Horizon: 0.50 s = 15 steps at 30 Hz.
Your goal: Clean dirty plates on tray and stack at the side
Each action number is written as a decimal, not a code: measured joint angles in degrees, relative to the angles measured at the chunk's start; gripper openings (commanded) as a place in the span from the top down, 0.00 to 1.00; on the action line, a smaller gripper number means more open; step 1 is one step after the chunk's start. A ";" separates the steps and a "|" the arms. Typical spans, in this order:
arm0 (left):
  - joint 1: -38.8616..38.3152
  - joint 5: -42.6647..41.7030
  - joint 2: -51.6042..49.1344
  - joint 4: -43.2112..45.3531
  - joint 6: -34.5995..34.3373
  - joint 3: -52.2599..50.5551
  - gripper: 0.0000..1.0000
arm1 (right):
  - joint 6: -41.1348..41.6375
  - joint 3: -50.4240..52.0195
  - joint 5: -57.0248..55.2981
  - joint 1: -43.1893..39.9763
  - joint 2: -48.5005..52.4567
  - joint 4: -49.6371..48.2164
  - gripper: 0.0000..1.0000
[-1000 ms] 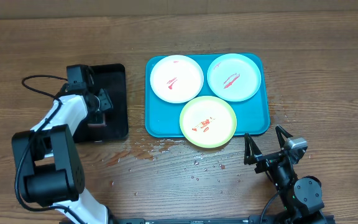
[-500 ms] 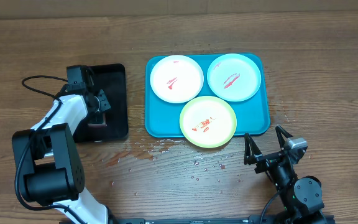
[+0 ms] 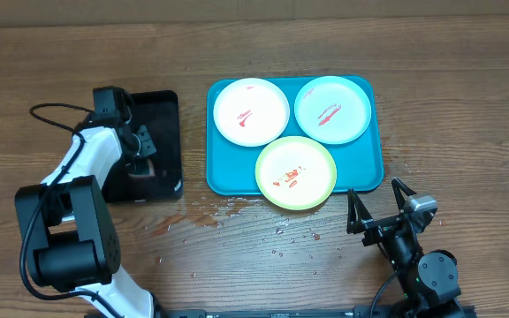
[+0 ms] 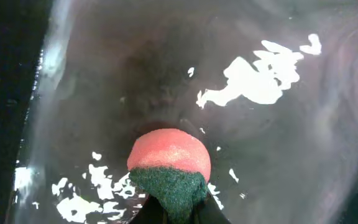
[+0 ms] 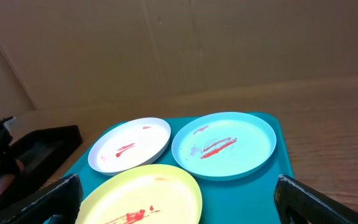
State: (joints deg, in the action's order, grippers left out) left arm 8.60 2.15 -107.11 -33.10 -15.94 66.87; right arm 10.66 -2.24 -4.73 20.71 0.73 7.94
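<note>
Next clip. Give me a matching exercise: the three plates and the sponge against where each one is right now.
1. white plate
2. mint plate
3. yellow-green plate
4. sponge

a. held in the left gripper over the black tray
b. far right of the blue tray
c. middle of the blue tray's near edge
d. far left of the blue tray

Pairs: 1-d, 2-b, 3-c, 4-a

Lower part of the sponge cut off at the left wrist view's bottom edge, probably hidden overhead beneath the left gripper, yellow-green plate cropped by the right wrist view's bottom, black tray partly out of frame
</note>
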 measured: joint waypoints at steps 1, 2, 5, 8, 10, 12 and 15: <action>0.00 -0.02 0.00 -0.87 0.00 0.68 0.96 | -0.02 0.00 0.00 0.00 0.00 0.02 0.00; 0.00 0.00 0.00 -2.03 0.00 1.51 0.96 | -0.02 0.00 0.02 0.00 0.00 0.00 0.00; 0.00 0.00 0.00 -4.96 0.00 4.15 0.96 | -0.02 0.00 0.04 0.00 0.00 0.00 0.00; -0.13 0.00 0.07 -7.19 0.00 6.60 0.96 | -0.02 0.00 0.02 0.00 0.00 0.00 0.00; -0.35 -0.02 0.42 -8.31 0.00 7.48 0.96 | -0.02 0.00 0.02 0.00 0.00 0.00 0.00; -0.74 0.20 1.57 -9.49 0.00 7.76 0.96 | 0.02 0.00 0.46 0.00 0.00 0.02 0.00; -1.14 1.14 4.22 -11.28 0.00 7.76 0.96 | 0.79 0.00 3.93 0.00 0.00 0.00 0.00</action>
State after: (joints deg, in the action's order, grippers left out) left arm 7.46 3.29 -102.89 -44.38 -15.94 74.63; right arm 11.44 -2.24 -0.80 20.71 0.73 7.94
